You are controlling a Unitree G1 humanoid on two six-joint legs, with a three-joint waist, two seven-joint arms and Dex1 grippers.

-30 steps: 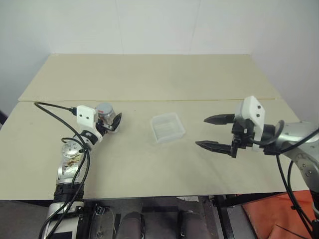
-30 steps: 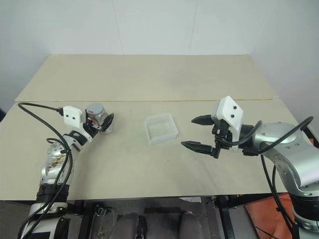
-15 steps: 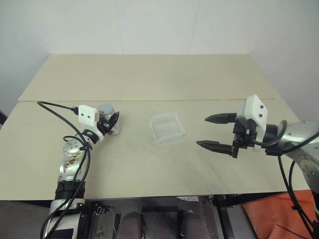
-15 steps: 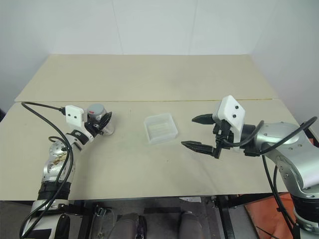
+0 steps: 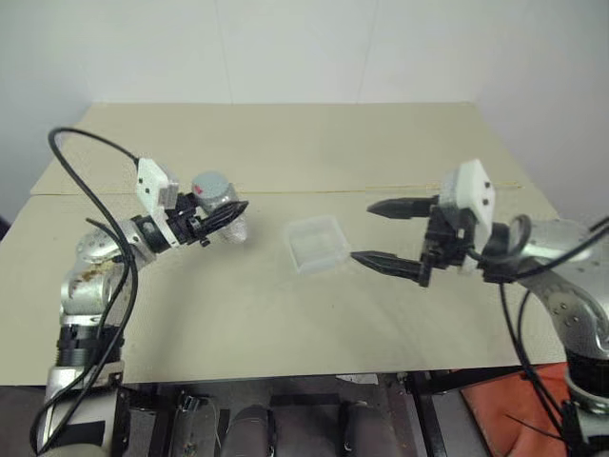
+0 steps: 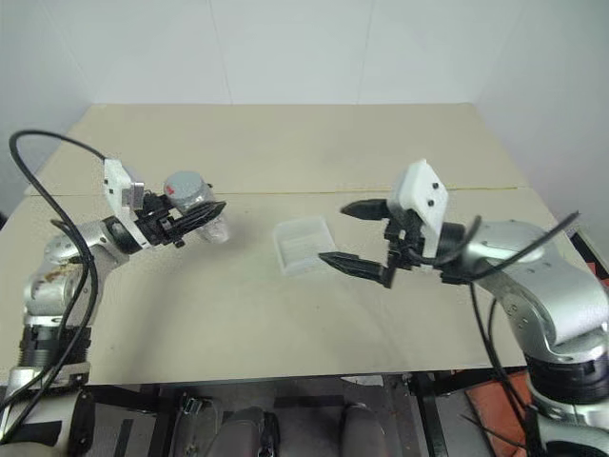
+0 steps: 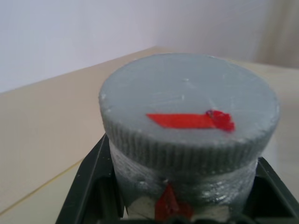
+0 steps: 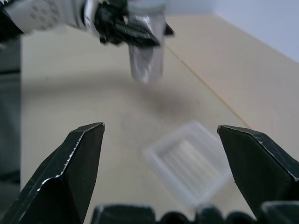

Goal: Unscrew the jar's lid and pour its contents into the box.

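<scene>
While both arms reach inward above the desk (image 5: pixel 285 324):
Left tool (image 5: pixel 226 217): level, clamped on jar (image 5: pixel 221 211), lid (image 5: pixel 210 185) on, lifted clear.
Right tool (image 5: pixel 378 233): spread wide, empty, beside box (image 5: pixel 319 242).
Box: on desk, nothing visible inside.

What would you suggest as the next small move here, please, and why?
Probably bring the right gripper across to the lid and close on it. The left gripper has the jar clamped and lifted off the table, the grey lid is on, and the right jaws stand open near the box, holding nothing.
</scene>
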